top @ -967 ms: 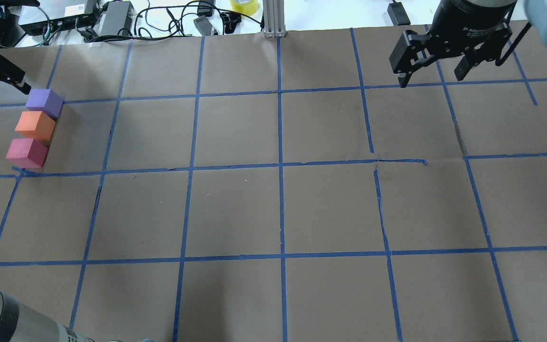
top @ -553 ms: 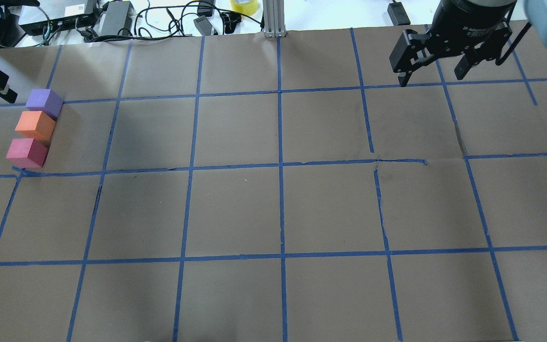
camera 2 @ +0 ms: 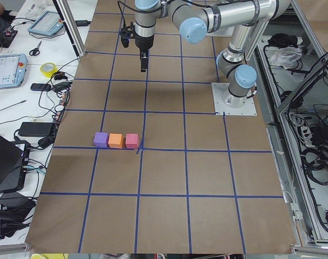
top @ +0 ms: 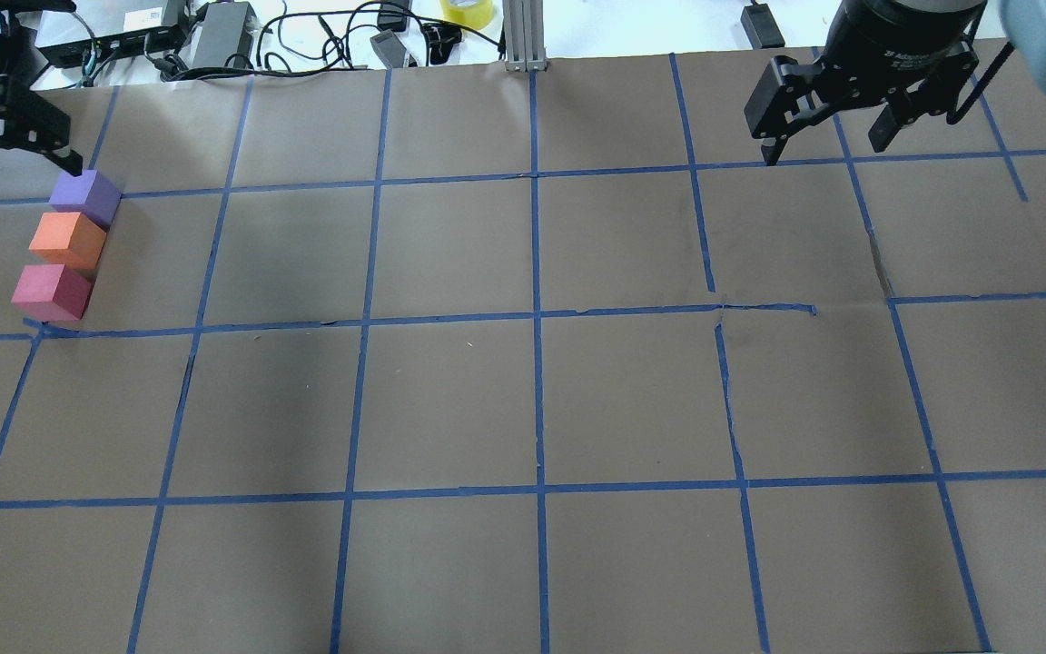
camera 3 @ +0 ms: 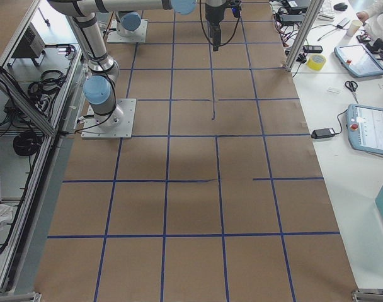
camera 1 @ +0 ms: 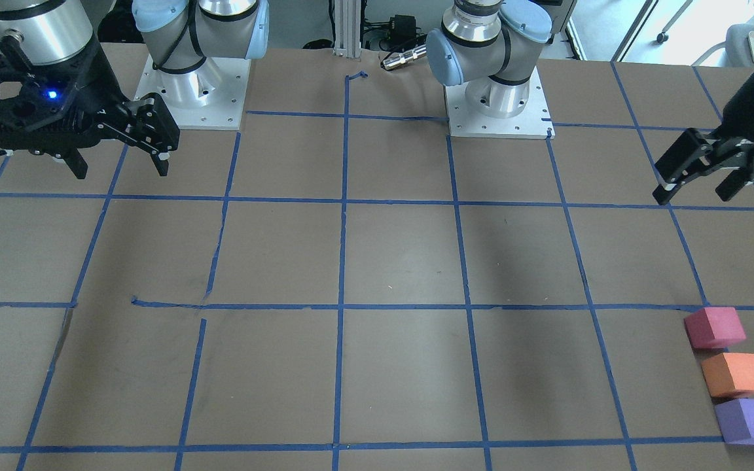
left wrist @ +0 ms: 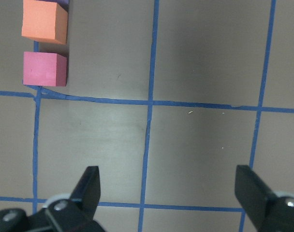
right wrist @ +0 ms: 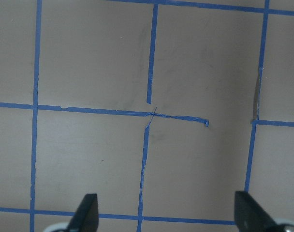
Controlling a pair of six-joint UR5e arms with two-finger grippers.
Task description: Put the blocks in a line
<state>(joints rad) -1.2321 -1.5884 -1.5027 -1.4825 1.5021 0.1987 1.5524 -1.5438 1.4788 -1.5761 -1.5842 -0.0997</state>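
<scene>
Three foam cubes lie close together in a straight row at the table's left end: purple (top: 84, 195), orange (top: 67, 239), crimson-pink (top: 51, 292). The front view shows the same row: pink (camera 1: 713, 327), orange (camera 1: 735, 374), purple (camera 1: 749, 420). My left gripper (top: 14, 168) is open and empty. It hangs above the table on my side of the cubes and touches nothing. From high up, its wrist view shows the orange cube (left wrist: 44, 21) and the pink cube (left wrist: 44, 68). My right gripper (top: 824, 150) is open and empty, high over the far right of the table.
The brown table has a grid of blue tape lines (top: 537, 318). Cables, power bricks and a yellow tape roll (top: 467, 11) lie beyond the far edge, next to an aluminium post (top: 523, 36). The two arm bases (camera 1: 194, 98) (camera 1: 498, 104) stand at the robot's side.
My left gripper swung out toward the left edge, then back in, on my side of the cubes. The left forearm left the view's bottom-left corner. The cubes and the right gripper have not moved.
</scene>
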